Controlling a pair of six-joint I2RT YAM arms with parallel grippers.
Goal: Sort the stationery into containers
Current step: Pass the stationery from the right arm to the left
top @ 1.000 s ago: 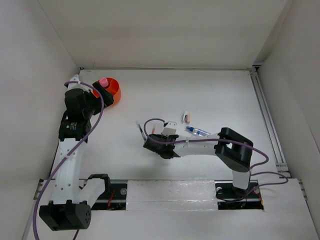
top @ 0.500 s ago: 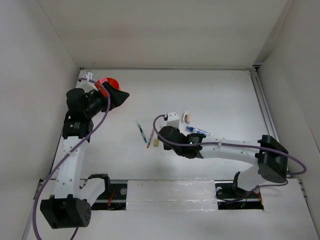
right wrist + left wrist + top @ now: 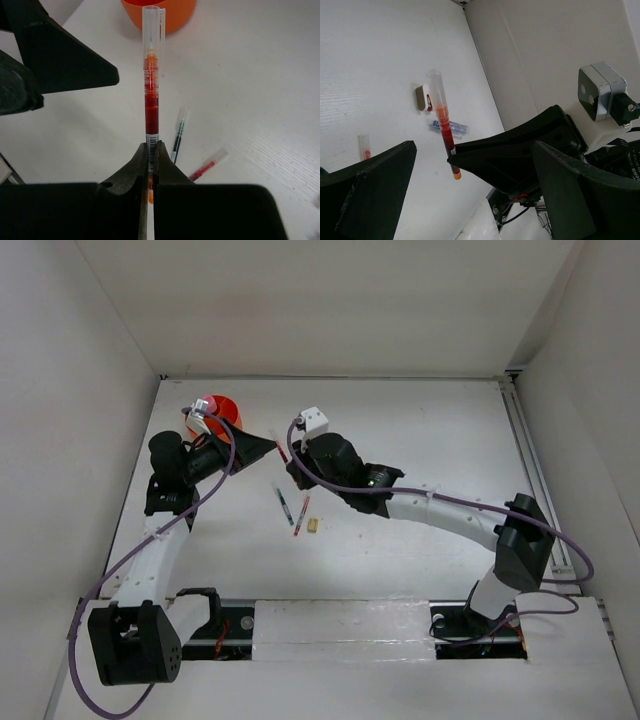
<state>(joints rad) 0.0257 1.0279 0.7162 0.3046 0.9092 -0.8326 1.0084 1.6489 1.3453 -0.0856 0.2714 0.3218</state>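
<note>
My right gripper point(image 3: 290, 460) is shut on a red pen with a clear cap point(image 3: 279, 447), held above the table; it shows in the right wrist view point(image 3: 151, 100) between the shut fingers point(image 3: 150, 146). My left gripper point(image 3: 262, 445) is wide open and points at that pen, its fingertips on either side of it point(image 3: 472, 150). The orange tub point(image 3: 228, 410) sits at the far left behind my left wrist, with a pink cap point(image 3: 205, 404) showing at it. A dark pen point(image 3: 285, 504), a second red pen point(image 3: 303, 516) and a tan cube point(image 3: 314, 527) lie on the table.
In the left wrist view the white-tan eraser point(image 3: 423, 97) and the blue-capped tube point(image 3: 449, 127) lie on the table beyond the held pen point(image 3: 443, 132); my right arm hides them from above. White walls close in the table at the left, back and right.
My right gripper has moved up and toward the back, with the red pen now in it. My left gripper has swung from over the tub toward the right and faces the pen.
</note>
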